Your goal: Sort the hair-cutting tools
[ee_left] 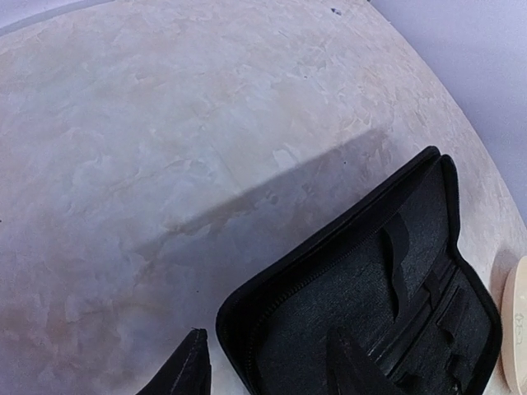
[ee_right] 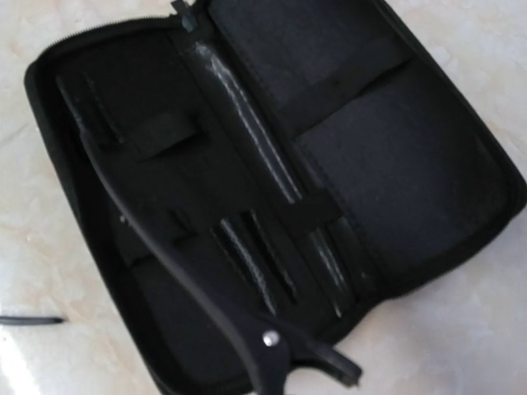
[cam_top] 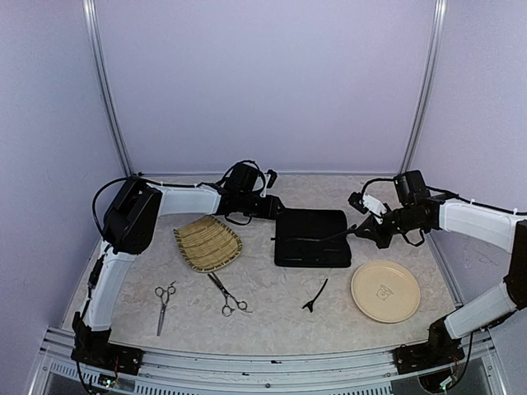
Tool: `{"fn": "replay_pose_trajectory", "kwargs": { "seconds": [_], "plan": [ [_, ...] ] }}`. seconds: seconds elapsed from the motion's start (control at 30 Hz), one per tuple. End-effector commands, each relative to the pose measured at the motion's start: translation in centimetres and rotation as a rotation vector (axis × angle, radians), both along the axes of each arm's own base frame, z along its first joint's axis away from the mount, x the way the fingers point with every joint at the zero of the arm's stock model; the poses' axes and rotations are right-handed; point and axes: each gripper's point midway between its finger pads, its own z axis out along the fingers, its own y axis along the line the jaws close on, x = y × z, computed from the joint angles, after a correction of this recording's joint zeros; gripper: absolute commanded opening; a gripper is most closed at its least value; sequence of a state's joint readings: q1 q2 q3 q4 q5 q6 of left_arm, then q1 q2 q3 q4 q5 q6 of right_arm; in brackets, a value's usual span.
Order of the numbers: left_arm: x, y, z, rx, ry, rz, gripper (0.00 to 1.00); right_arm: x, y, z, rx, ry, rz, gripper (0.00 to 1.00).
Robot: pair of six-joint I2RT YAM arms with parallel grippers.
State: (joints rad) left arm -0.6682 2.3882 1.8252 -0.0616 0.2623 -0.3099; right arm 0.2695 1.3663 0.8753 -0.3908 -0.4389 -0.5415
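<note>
Right pincer (cam_top: 365,231), clamped on a hair clip (ee_right: 272,350) above the open case (ee_right: 370,164); skewed release could spill it onto the worktop (cam_top: 272,304). Left pincer (ee_left: 268,346) wide at case corner.

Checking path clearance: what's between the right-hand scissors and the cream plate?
Only a black hair clip, lying loose; the top view shows it.

Slim silver ring-handled scissors (cam_top: 163,309) lie flat, front-left. Second silver scissors (cam_top: 222,292) lie just to their right, angled. Thin black hair clip (cam_top: 315,295) lies centre-front. Second black clip (ee_right: 177,267) is pinched in the right gripper (cam_top: 360,231) over the open black zip case (cam_top: 309,226).
</note>
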Motion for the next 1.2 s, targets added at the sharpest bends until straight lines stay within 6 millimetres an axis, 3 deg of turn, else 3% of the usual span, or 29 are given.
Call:
{"fn": "replay_pose_trajectory", "kwargs": {
  "seconds": [0.0, 0.17, 0.3, 0.47, 0.73, 0.9, 1.17],
  "plan": [
    [0.0, -1.0, -0.7, -0.026, 0.038, -0.014, 0.45, 0.1, -0.9, 0.3, 0.0, -0.017, -0.04, 0.0],
    [-0.2, -1.3, -1.5, -0.017, 0.048, -0.012, 0.35, 0.1, -1.1, 0.5, -0.003, -0.018, -0.05, 0.0],
    [-0.3, -1.3, -1.3, -0.015, 0.04, -0.009, 0.2, 0.0, -1.2, 0.2, -0.01, -0.014, -0.057, 0.0],
    [-2.2, 0.3, 1.9, -0.058, -0.043, 0.022, 0.0, 0.2, -1.7, -0.3, -0.034, -0.029, -0.07, 0.0],
    [-7.1, 4.2, 7.4, -0.139, -0.233, 0.075, 0.0, 0.7, -2.2, -1.5, -0.09, -0.048, -0.048, 0.0],
    [-9.3, 5.4, 8.9, -0.117, -0.376, 0.091, 0.0, 0.2, -1.3, -2.2, -0.072, -0.031, 0.032, 0.0],
    [-9.6, 6.1, 9.1, -0.101, -0.424, 0.133, 0.0, -1.1, -1.8, -3.3, -0.114, -0.021, 0.071, 0.0]
  ]
}}
